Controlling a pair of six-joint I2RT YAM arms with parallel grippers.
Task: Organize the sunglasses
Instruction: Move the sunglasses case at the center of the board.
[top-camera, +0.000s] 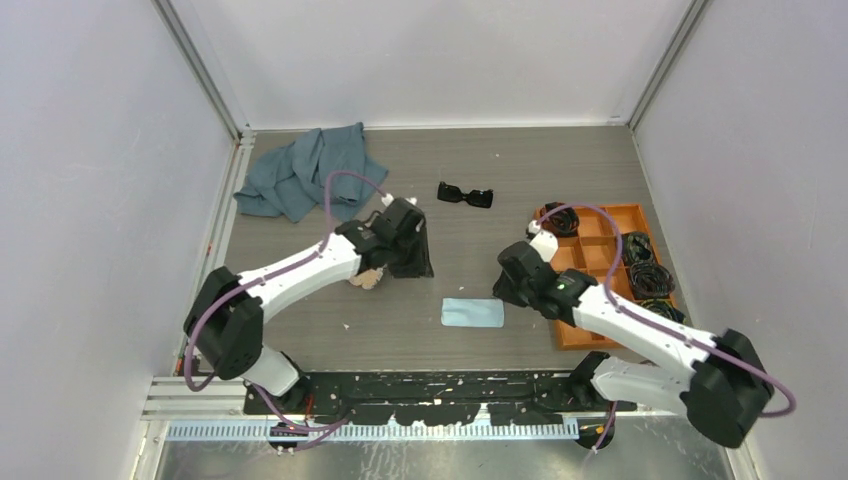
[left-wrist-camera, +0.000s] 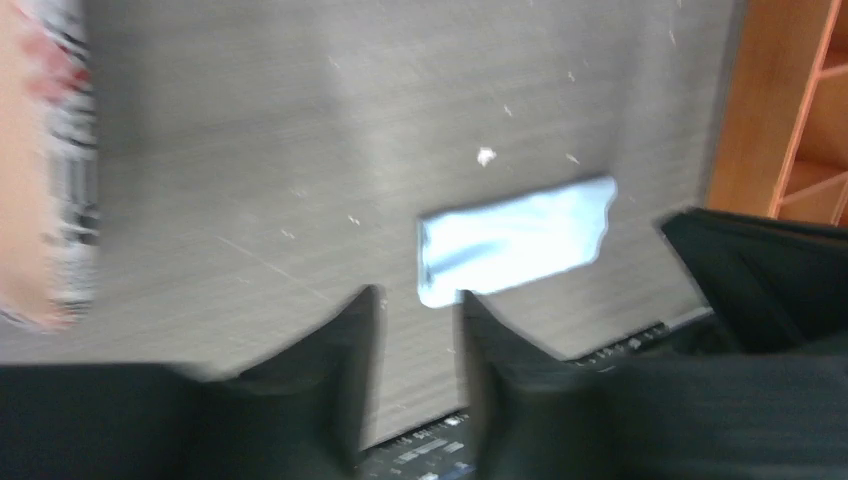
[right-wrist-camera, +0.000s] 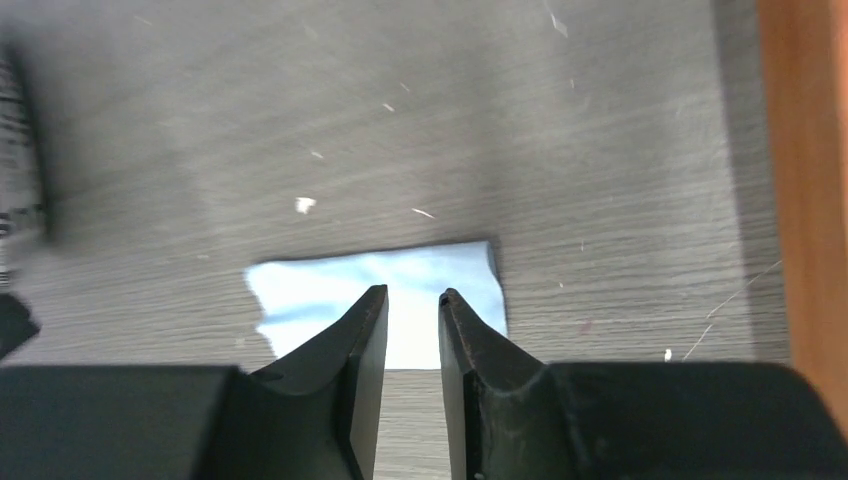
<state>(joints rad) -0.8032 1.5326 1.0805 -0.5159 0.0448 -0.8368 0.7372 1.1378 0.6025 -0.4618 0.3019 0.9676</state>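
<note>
— Far left corner of the table (top-camera: 560, 170): crumpled grey-blue cloth (top-camera: 305, 175), just lying there loose. Next over, left gripper (left-wrist-camera: 420, 300), hanging low above the wood and aimed toward the near middle. Cracked open only a sliver, gripping nothing at all.

— And that patterned thing beside it?

— Tan oval case (top-camera: 366, 279) with dark and red print, tucked half under the left arm from above, smeared along the left edge of the left wrist view. Touching the gripper or not? Can't tell, way too blurry.

— Ok, and the sunglasses (top-camera: 465, 194)?

— Far middle, flat on the wood. Glossy black frame, dark lenses, well apart from both grippers and from the case.

— Near middle?

— Small light-blue cloth (top-camera: 472, 313), flat, between the two arms. Poised just over it, right gripper (right-wrist-camera: 413, 295), tips above its right half in the right wrist view. Contact with the cloth: none. Same story as the left one otherwise: parted by a narrow slit, empty.

— Far right side?

— Orange tray (top-camera: 620, 218) split into compartments, black coiled bundles (top-camera: 650, 280) stuffed in several, right arm stretched across its near left corner.
</note>
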